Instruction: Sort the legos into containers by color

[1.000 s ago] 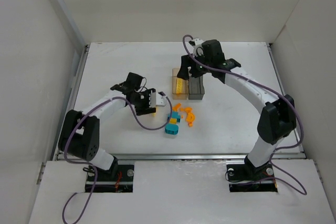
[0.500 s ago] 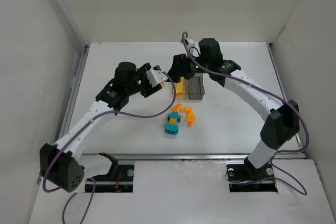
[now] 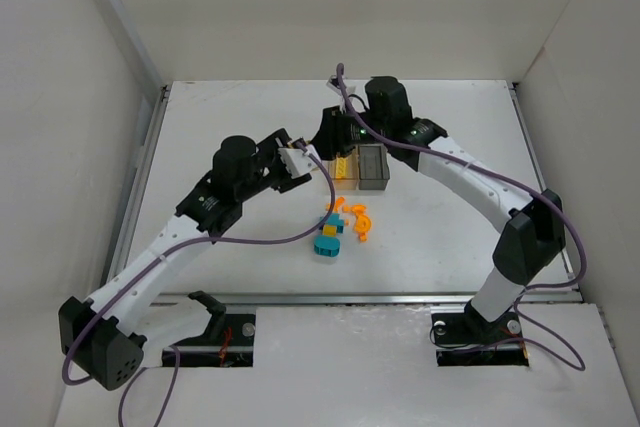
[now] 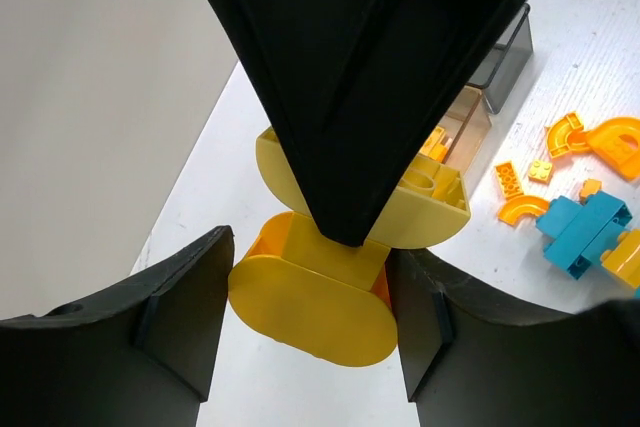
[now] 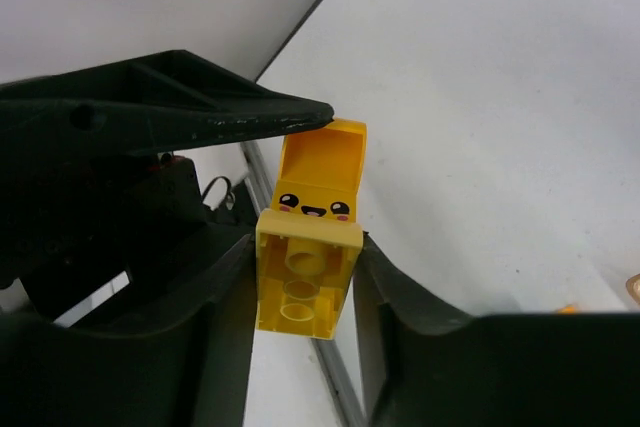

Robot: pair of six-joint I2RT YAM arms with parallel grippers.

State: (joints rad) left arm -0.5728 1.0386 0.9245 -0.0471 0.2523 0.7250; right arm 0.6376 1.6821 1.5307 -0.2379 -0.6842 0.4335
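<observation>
Both grippers meet in the air left of the bins. My left gripper is shut on a yellow lego with a smiling face. My right gripper grips the same yellow lego from the other end. The orange-amber bin holds yellow pieces, and the smoky grey bin adjoins it on the right. Both bins show in the left wrist view, orange and grey. Loose orange legos and a teal-blue lego lie on the table in front of the bins.
White walls enclose the table on the left, back and right. A metal rail runs along the table's near edge. Purple cables hang from both arms. In the left wrist view, orange curved pieces and a teal-blue piece lie at the right.
My left gripper rose from the table left of the loose legos and swung back toward the bins with the yellow lego. My right gripper moved left from above the bins to meet it.
</observation>
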